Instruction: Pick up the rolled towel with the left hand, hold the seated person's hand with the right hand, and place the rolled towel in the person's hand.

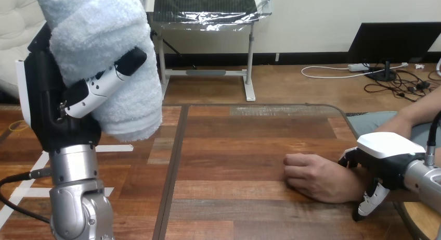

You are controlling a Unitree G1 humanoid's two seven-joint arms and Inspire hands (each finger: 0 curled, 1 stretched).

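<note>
- Head view: the wooden table point(249, 146) spans the scene.
- Pale blue rolled towel point(104, 42): raised above the table's left side and clear of its surface.
- Robot's left hand point(47, 104): lifted, fingers curled round the rolled towel.
- At right, the person's hand point(317, 177) rests palm down on the table.
- Robot's right hand point(385, 162): at the person's wrist, fingers and thumb curled round it.

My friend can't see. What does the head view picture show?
The left robot hand holds a rolled pale blue towel up high. The right robot hand is curled round the wrist of the person's hand, which rests on the table.
</note>
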